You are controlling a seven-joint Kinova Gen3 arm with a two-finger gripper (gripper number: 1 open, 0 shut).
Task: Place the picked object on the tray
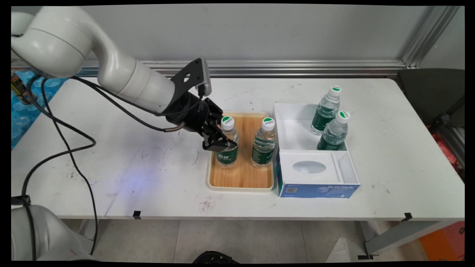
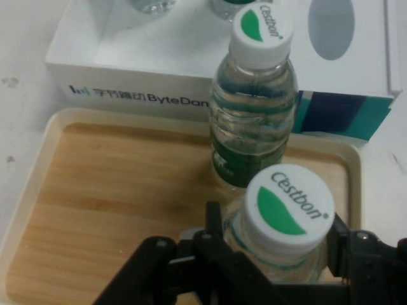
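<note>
The black hand (image 1: 219,138) is clamped on the left bottle (image 1: 227,142), one finger on each side of its clear ribbed body just below the white cap. That bottle stands upright, long axis vertical and cap up, on the left half of the wooden tray (image 1: 241,178). The tray is a shallow rectangle with a pale raised rim and a bamboo-grain floor; it lies near the middle of the white surface (image 1: 111,178).

A second bottle (image 1: 264,142), upright, with a green label and a white cap printed green, stands on the tray's right half, just beside the gripped one with a narrow gap between them.

Touching or nearly touching the tray's right rim is a white box (image 1: 297,111) with blue sides. Its far compartment holds two more bottles (image 1: 330,118), both upright; its near part has a flat white top with an oval opening.

The front part of the tray is bare wood. The surface left of the tray is open, marked only by dark scuffs, with black cables (image 1: 66,137) hanging across it.
</note>
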